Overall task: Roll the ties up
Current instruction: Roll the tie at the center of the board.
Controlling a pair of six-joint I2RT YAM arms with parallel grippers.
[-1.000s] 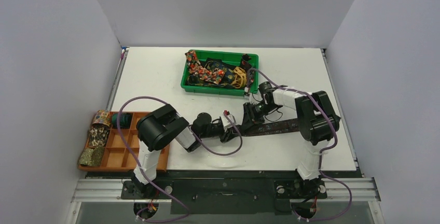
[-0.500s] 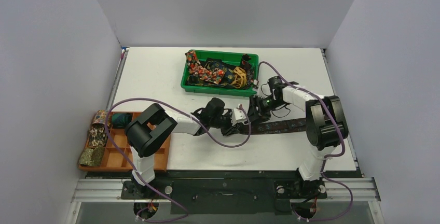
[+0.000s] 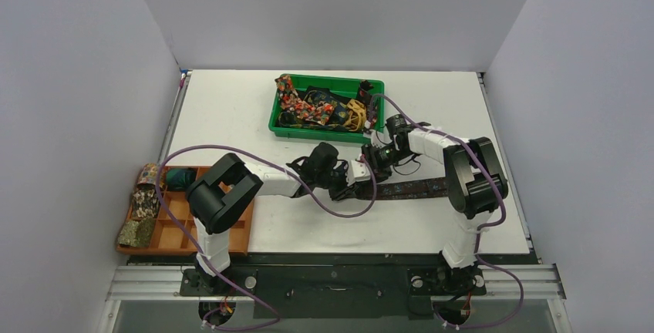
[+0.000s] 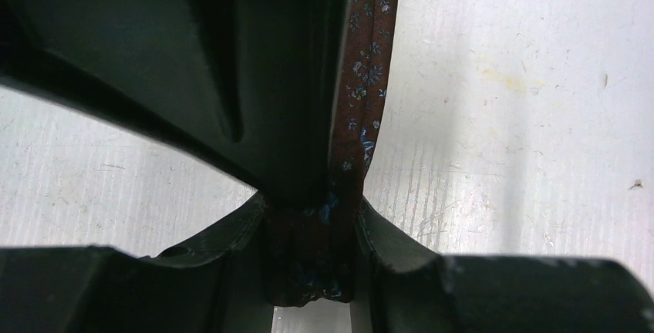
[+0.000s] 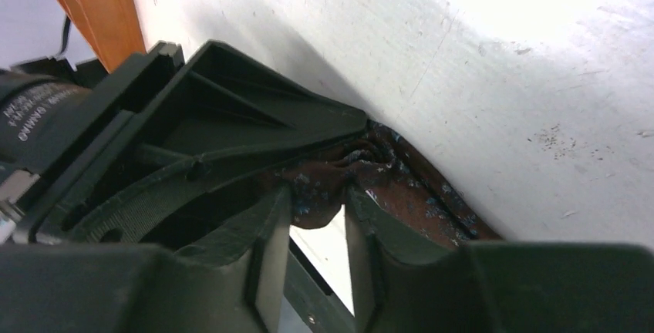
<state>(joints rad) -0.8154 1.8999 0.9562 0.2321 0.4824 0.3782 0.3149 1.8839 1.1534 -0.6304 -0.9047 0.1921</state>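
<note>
A dark brown tie (image 3: 412,188) with small blue flecks lies flat across the table, right of centre. My left gripper (image 3: 348,181) is at its left end, shut on a folded bunch of the tie (image 4: 370,63), which fills the gap between the left gripper's (image 4: 312,264) jaws. My right gripper (image 3: 375,162) meets it from the far right. The right gripper (image 5: 318,202) pinches a fold of the same tie (image 5: 416,202) at its fingertips, tight against the left gripper's black body (image 5: 193,140). More ties (image 3: 316,105), red floral and yellow, fill the green bin.
The green bin (image 3: 324,130) stands at the back centre, just beyond both grippers. An orange divided tray (image 3: 189,225) sits at the near left with several rolled ties (image 3: 144,202) along its left side. Purple cables loop over both arms.
The left arm turned its gripper in place over the first half second, then held. The right gripper rose a little, still on the tie. The tie's flat length shifted slightly.
</note>
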